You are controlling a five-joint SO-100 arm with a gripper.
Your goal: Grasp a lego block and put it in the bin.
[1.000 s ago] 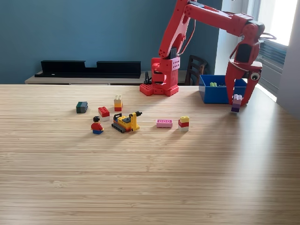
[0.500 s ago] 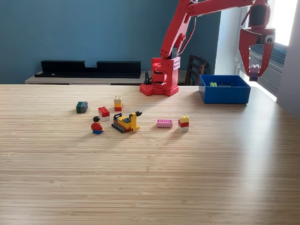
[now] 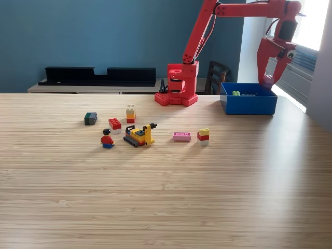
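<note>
Above the far right corner of the open-topped blue plastic bin (image 3: 248, 102), as the exterior view shows it, the red arm's gripper (image 3: 268, 79) points down with a small purple lego block (image 3: 266, 80) pinched between its fingertips. The block hangs just over the bin's back rim, clear of the wooden table (image 3: 166, 197). Inside the bin a small green piece (image 3: 236, 93) shows above the wall (little else in there can be made out). The arm's red studded base (image 3: 176, 87) stands just to the bin's left. Well apart, toward the table's middle, lie a pink flat brick (image 3: 181, 136), a yellow-red-white stack (image 3: 203, 136), a yellow toy digger (image 3: 140, 135), a red-shirted minifigure (image 3: 107, 139), a red brick (image 3: 114, 124), a tan-topped stack (image 3: 130, 113) and a dark green brick (image 3: 91, 118).
</note>
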